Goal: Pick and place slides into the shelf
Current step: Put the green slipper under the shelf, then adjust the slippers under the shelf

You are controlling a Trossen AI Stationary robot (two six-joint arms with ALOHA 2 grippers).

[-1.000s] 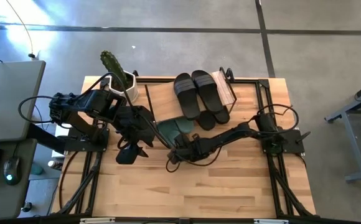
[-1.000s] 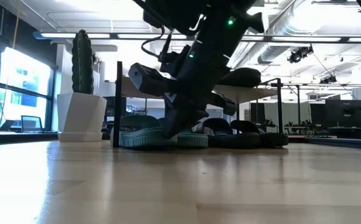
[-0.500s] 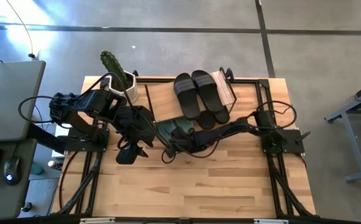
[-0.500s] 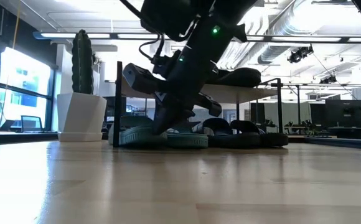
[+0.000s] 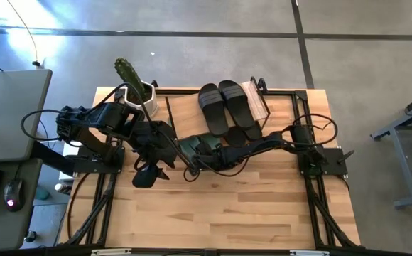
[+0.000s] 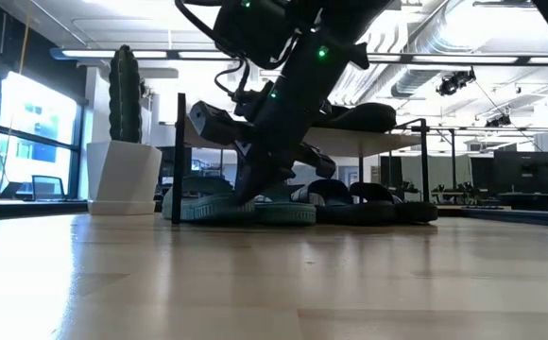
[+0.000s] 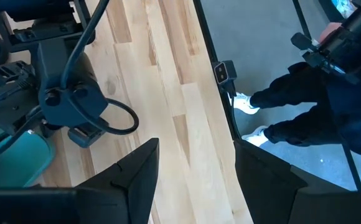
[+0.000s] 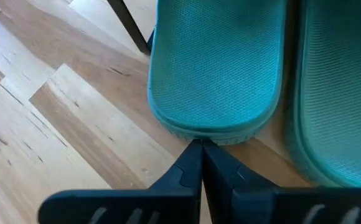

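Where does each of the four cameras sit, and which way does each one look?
High view: above, facing straight down on the light wooden table; both dark arms show.
Low view: at table-top height, facing level toward the wire-framed wooden shelf; an arm descends.
Left wrist view: on the left arm, facing the table edge and floor; the open left gripper shows.
Right wrist view: on the right arm, with the shut right gripper at the sage green slide.
Shared: high and low views both show that slide.
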